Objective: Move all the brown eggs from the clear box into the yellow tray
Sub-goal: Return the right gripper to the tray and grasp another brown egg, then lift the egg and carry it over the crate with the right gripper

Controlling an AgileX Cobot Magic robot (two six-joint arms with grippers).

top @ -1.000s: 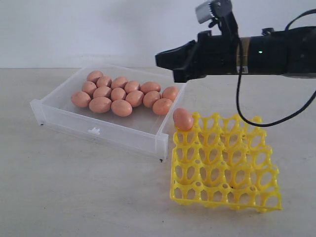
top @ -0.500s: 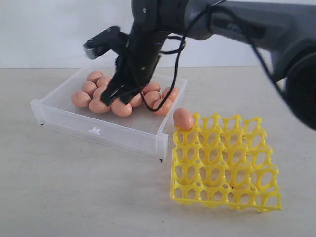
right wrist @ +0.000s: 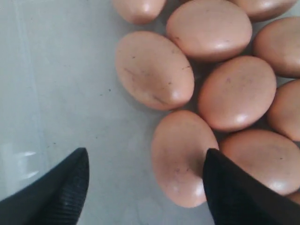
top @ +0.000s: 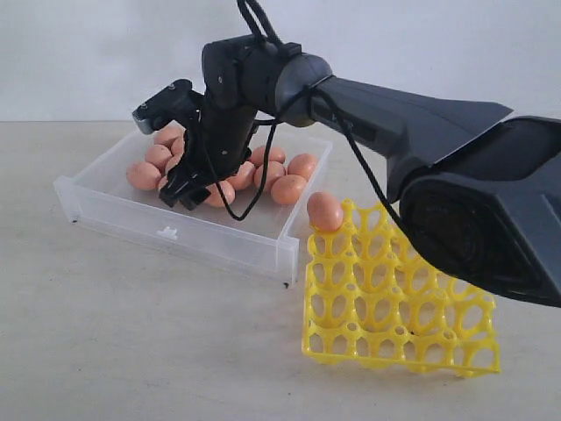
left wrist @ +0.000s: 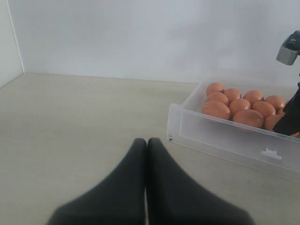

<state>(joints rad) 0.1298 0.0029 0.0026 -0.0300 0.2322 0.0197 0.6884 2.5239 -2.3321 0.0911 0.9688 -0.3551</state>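
One egg (top: 324, 210) sits in the tray (top: 399, 338), in the corner cell nearest the box (top: 123, 210); it is all the tray holds. The other eggs (left wrist: 239, 105) lie in the box, packed touching in a cluster toward its back wall. I count at least ten from the left wrist camera, and the right arm hides more. There is one box and one tray, just beside each other on the table (top: 131, 333).

My right gripper (top: 182, 193) reaches across into the box, low over the front of the cluster. Its jaws are spread wide, gripping nothing, with one egg (right wrist: 180, 159) between the fingers (right wrist: 234, 192), close against one. My left gripper (left wrist: 146, 145) hangs over bare table near the box, fingers pressed together with nothing between them.
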